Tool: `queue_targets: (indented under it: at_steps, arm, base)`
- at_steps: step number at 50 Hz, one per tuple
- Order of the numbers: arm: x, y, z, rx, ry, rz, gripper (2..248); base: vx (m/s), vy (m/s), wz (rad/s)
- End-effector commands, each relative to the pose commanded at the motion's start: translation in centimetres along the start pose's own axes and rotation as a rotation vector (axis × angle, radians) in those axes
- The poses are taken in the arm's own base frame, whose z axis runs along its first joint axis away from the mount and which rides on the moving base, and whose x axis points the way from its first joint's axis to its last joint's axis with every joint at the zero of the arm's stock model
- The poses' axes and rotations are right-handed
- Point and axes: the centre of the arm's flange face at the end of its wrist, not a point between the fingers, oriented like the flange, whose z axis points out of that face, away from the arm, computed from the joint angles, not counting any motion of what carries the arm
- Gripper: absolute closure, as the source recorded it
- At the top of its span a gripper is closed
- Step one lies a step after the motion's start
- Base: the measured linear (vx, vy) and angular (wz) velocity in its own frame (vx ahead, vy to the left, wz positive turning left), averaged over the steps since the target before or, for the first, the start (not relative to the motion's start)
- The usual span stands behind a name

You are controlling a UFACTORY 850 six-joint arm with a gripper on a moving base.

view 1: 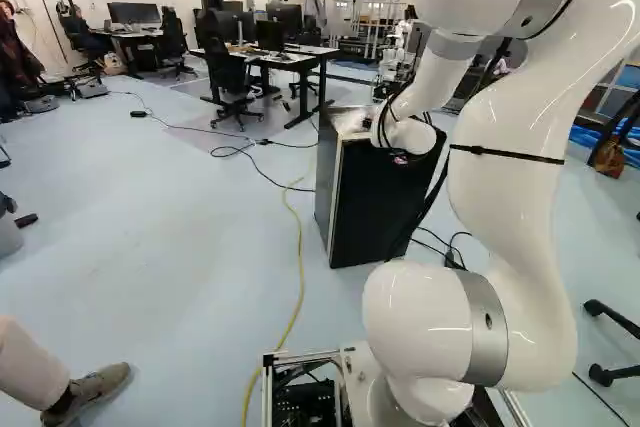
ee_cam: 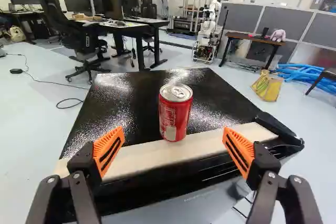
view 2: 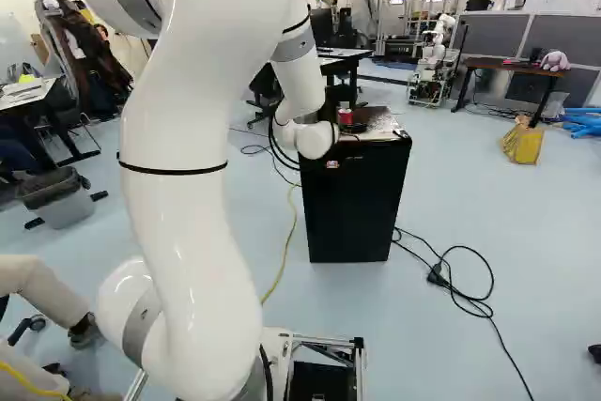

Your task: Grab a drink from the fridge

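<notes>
The black, orange-padded gripper (ee_cam: 174,150) is spread wide, probably to straddle the upright red metal can (ee_cam: 176,114) ahead. The can stands atop the boxy black fridge (view 2: 349,213), mid-frame in the right base view, its near-edge spot likely easing reach.

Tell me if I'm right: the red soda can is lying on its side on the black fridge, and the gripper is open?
Not quite: the wrist view shows the red soda can standing upright on the black fridge. The gripper is open.
</notes>
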Motion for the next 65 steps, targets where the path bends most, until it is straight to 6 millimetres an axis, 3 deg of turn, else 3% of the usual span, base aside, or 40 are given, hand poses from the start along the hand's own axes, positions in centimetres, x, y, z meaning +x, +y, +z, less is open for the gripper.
queue_targets:
  at_steps: [42, 61, 62, 65]
  arm:
    - [0.6, -0.4, 4.1, 0.012, 0.026, -0.006, 3]
    - [0.7, -0.4, 4.9, 0.012, 0.032, -0.007, 3]
    - [0.7, -0.4, 4.9, 0.012, 0.032, -0.007, 33]
    - [0.7, -0.4, 4.9, 0.012, 0.032, -0.007, 33]
  base:
    - [0.0, 0.0, 0.0]
    - [0.0, 0.0, 0.0]
    - [0.0, 0.0, 0.0]
    - [0.0, 0.0, 0.0]
